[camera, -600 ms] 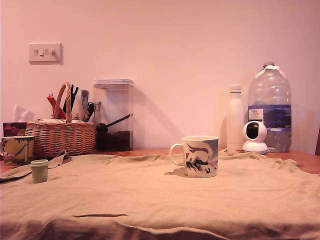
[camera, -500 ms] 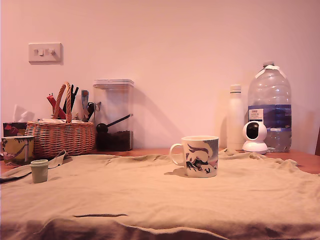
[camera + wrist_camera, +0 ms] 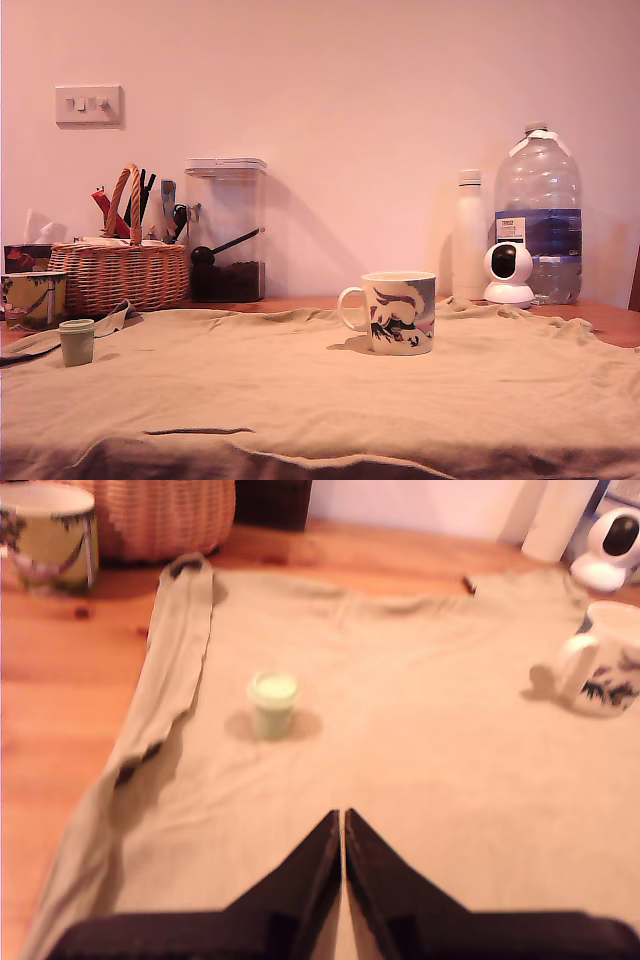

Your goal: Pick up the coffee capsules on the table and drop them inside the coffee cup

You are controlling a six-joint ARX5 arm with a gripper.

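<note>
The gripper (image 3: pixel 343 825) hangs above the surface; its dark fingers pressed together, holding nothing.

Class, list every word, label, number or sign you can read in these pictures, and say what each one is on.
None can be read.
Water bottle: blue label with a white patch, print too small.
Cup: a drawing only, no words.
Tissue box: too blurred to tell.

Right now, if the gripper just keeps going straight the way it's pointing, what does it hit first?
Probably nothing soon: the gripper, closed, points over bare cloth. The green capsule sits just off that line, so it might pass beside it; depth is unclear.
</note>
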